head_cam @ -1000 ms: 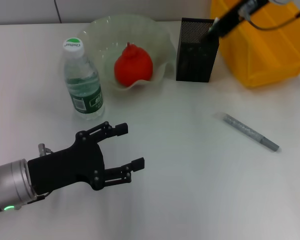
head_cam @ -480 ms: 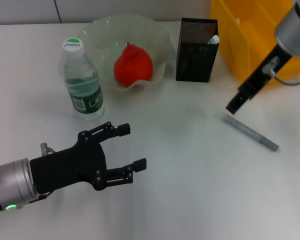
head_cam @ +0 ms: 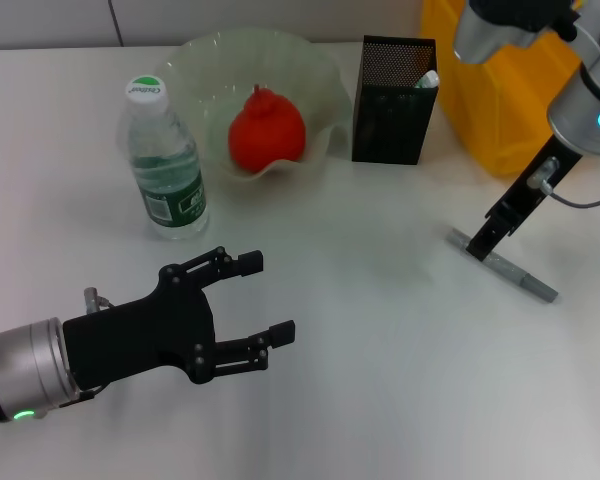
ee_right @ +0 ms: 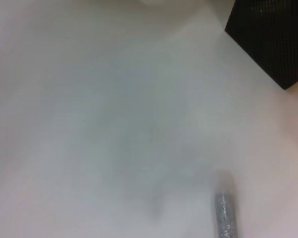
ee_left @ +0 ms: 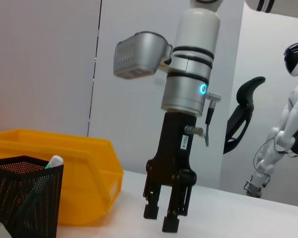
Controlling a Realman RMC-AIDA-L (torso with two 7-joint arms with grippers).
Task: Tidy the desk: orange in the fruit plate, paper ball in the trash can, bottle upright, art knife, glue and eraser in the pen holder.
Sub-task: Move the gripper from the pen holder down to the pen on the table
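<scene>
The orange [head_cam: 267, 130] lies in the fruit plate [head_cam: 195, 55]. Left of it the bottle [head_cam: 165, 160] stands upright. The art knife's white tip [head_cam: 429, 78] pokes out of the black mesh pen holder [head_cam: 393, 100], also seen in the left wrist view as the tip [ee_left: 54, 161] in the holder [ee_left: 25, 198]. The grey glue [head_cam: 505, 267] lies flat on the desk [head_cam: 380, 350]. My right gripper [head_cam: 477, 245] hangs over the glue's left end, fingers slightly apart [ee_left: 161, 220]. My left gripper [head_cam: 267, 297] hovers open at front left, holding nothing. Paper ball and eraser are out of view.
The yellow trash can [head_cam: 510, 100] stands at the back right, just right of the pen holder. The right wrist view looks down on the glue [ee_right: 223, 213] and a corner of the pen holder [ee_right: 273, 34].
My right gripper has moved from the top of the pen holder forward and down to the glue's left end. The knife tip now shows in the holder. My left arm has barely moved.
</scene>
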